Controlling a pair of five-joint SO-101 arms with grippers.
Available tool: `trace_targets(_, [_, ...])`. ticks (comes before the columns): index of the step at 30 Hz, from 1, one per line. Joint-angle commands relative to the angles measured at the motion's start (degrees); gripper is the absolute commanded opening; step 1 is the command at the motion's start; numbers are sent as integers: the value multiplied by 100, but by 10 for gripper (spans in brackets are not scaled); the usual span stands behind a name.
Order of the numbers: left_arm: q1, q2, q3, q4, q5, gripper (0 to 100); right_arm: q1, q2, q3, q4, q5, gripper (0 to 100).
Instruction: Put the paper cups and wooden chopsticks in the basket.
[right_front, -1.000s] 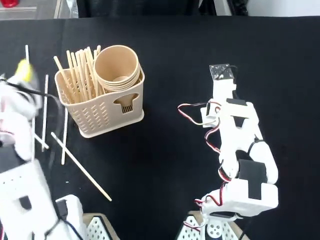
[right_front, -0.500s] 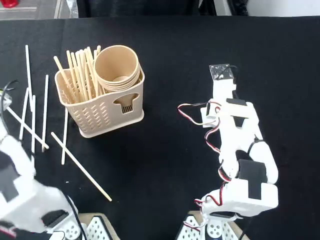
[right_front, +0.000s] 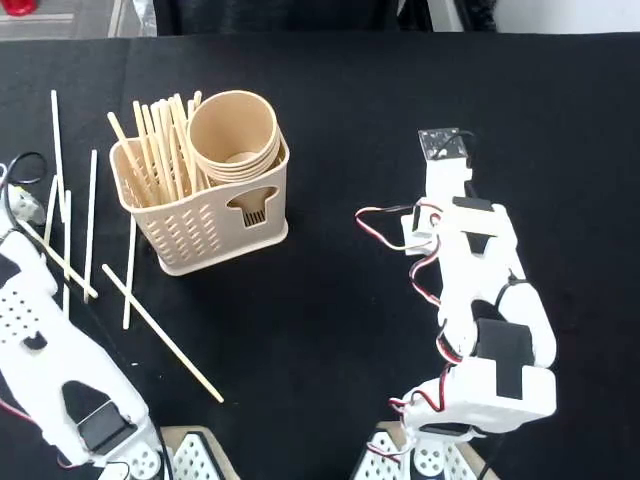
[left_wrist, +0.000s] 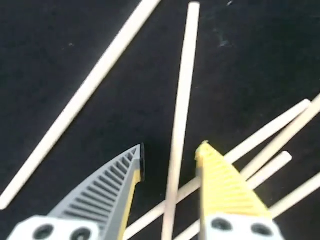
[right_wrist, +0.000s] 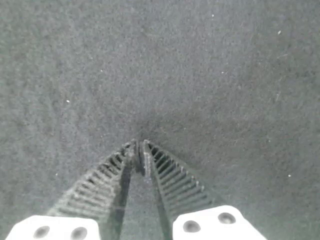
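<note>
Evidently lining up a pinch, the left jaws stand parted astride one loose wooden chopstick (left_wrist: 181, 100) on the bench (right_front: 330, 330) near the basket (right_front: 215, 228); the right jaws sit closed, empty.

black table (right_front: 330, 110), small red object (right_front: 18, 6) beyond its far left corner

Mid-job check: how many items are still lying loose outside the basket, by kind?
Wooden chopsticks: 7 loose in the high view
Paper cups: 0 loose, all stacked in the basket
Total: 7
</note>
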Motion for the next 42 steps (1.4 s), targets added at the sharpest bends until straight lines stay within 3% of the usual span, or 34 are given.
trace_targets(1, [-40, 484, -1516, 615, -26, 66, 44, -75, -31, -35, 53, 13])
trace_targets(3, [-31, 712, -2088, 923, -26, 24, 44, -75, -31, -35, 53, 13])
trace_targets(10, [-4, 888, -4382, 2259, -18, 29, 44, -75, -31, -35, 53, 13])
trace_targets(13, [-22, 844, -5253, 2259, -26, 29, 44, -75, -31, -35, 53, 13])
trace_targets(16, [22, 422, -5297, 2259, -26, 29, 44, -75, -31, -35, 53, 13])
trace_targets(20, [-4, -677, -4268, 2303, -26, 29, 44, -75, -31, -35, 53, 13])
trace_targets(27, [426, -4457, 374, 1996, -35, 29, 44, -66, -48, -53, 53, 13])
trace_targets(29, [646, -5565, 1552, 1415, -35, 29, 44, -66, -40, -44, 53, 13])
trace_targets(33, [1007, -7622, 3952, -510, -35, 29, 44, -66, -31, -44, 53, 13])
trace_targets(42, [1710, -11692, 8347, -5741, 0, 29, 44, -66, -31, -35, 53, 13])
